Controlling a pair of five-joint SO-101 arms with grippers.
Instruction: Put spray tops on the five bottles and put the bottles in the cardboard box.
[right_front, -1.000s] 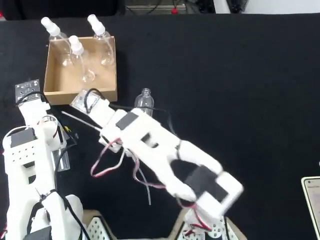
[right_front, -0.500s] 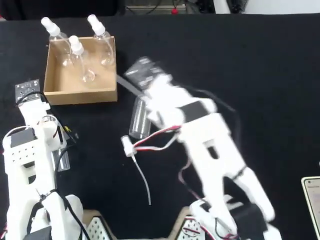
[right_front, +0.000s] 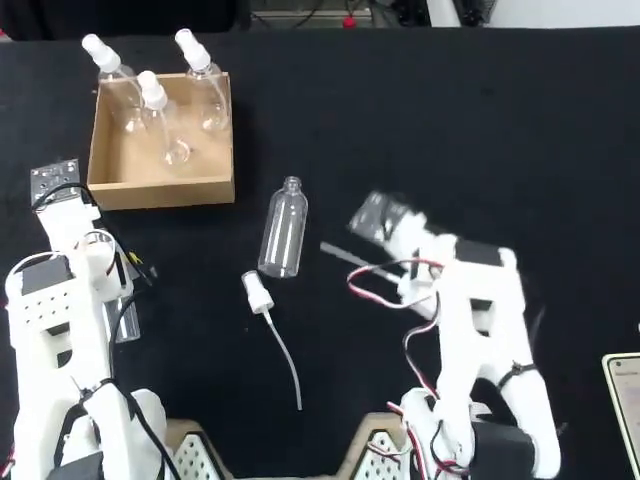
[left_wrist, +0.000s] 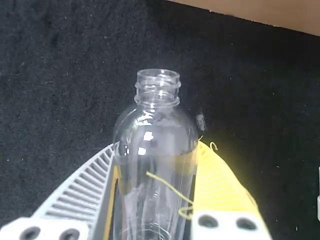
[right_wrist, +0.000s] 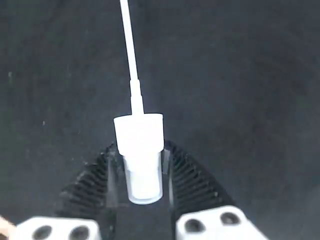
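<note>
My left gripper (left_wrist: 157, 150) is shut on a clear bottle (left_wrist: 155, 120) with a bare neck; from above this gripper (right_front: 97, 247) sits at the table's left, just in front of the cardboard box (right_front: 160, 187). Right of centre, my right gripper (right_front: 398, 268) is shut on a white spray top (right_wrist: 139, 135), whose thin tube (right_front: 345, 254) points left. Another clear bottle (right_front: 283, 230) without a top lies on its side at mid-table. A loose spray top (right_front: 257, 292) lies just in front of it, its tube trailing toward the near edge. Three capped bottles (right_front: 150, 100) stand in the box.
The black cloth (right_front: 480, 120) covers the whole table. A white flat device (right_front: 625, 390) pokes in at the right edge. Both arm bases stand along the near edge.
My right arm swung from beside the box to right of centre, carrying its spray top. The mid-table bottle, partly hidden by that arm a second ago, still lies on its side. The left arm has kept still.
</note>
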